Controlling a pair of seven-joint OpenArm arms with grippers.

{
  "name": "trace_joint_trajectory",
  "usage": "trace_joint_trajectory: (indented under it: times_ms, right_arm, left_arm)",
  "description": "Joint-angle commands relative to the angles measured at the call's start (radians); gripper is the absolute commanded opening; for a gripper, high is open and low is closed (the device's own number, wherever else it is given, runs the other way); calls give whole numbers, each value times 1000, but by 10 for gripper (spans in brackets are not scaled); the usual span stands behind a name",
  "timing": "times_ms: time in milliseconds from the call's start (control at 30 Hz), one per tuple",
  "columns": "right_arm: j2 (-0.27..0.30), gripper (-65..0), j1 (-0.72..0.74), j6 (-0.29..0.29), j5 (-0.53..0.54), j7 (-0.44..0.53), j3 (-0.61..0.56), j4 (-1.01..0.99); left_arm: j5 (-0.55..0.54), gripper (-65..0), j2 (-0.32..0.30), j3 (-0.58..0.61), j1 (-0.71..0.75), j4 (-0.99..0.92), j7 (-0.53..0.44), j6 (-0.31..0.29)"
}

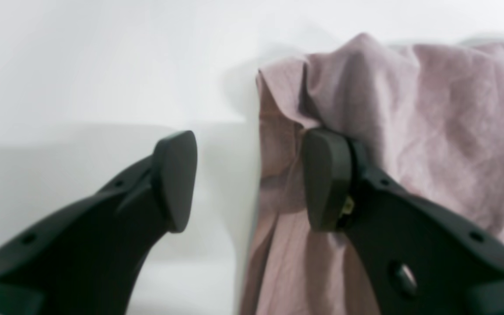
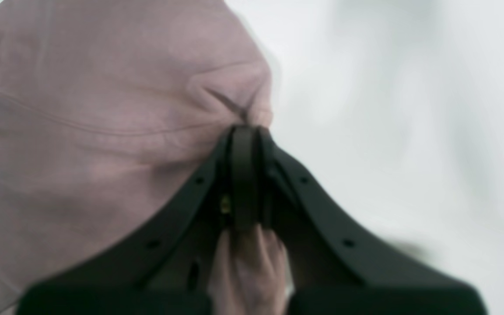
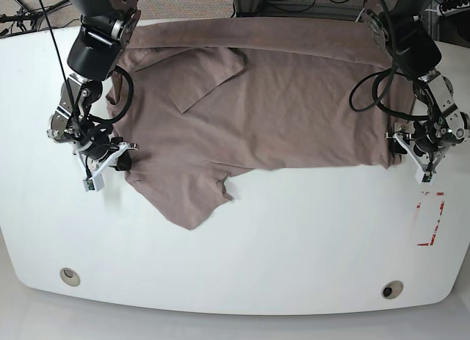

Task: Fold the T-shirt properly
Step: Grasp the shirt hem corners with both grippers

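The mauve-brown T-shirt (image 3: 279, 112) lies spread across the white table (image 3: 294, 237), with a sleeve folded over near its top left and a corner hanging toward the front left. My right gripper (image 3: 121, 160) is at the shirt's left edge and is shut on a pinch of the T-shirt (image 2: 81, 131). In the right wrist view the jaws of the right gripper (image 2: 245, 135) are closed with fabric bunched between them. My left gripper (image 3: 396, 147) is at the shirt's right edge. Seen from the left wrist, the left gripper (image 1: 252, 179) is open: one finger presses against the T-shirt (image 1: 431, 131), the other is over bare table.
A red-outlined rectangle (image 3: 429, 219) is marked on the table at the front right. Two round holes (image 3: 70, 275) (image 3: 391, 290) sit near the front edge. Black cables (image 3: 363, 90) loop beside both arms. The shirt's far edge reaches the back of the table.
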Motion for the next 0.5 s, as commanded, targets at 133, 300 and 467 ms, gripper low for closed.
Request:
trace_joint_trajectory:
  times_ms: [133, 300, 467]
  right_arm:
    - [12, -650, 13, -2, -21, -20, 2, 11]
    - [12, -650, 13, -2, -21, -20, 2, 11]
    - [12, -650, 13, -2, -21, -20, 2, 11]
  left_arm:
    - [-6, -290, -16, -30, -18, 14, 4, -1]
    - [-6, -289, -18, -85, -24, 14, 22, -1]
    - [-41, -288, -18, -111, -48, 11, 57, -1]
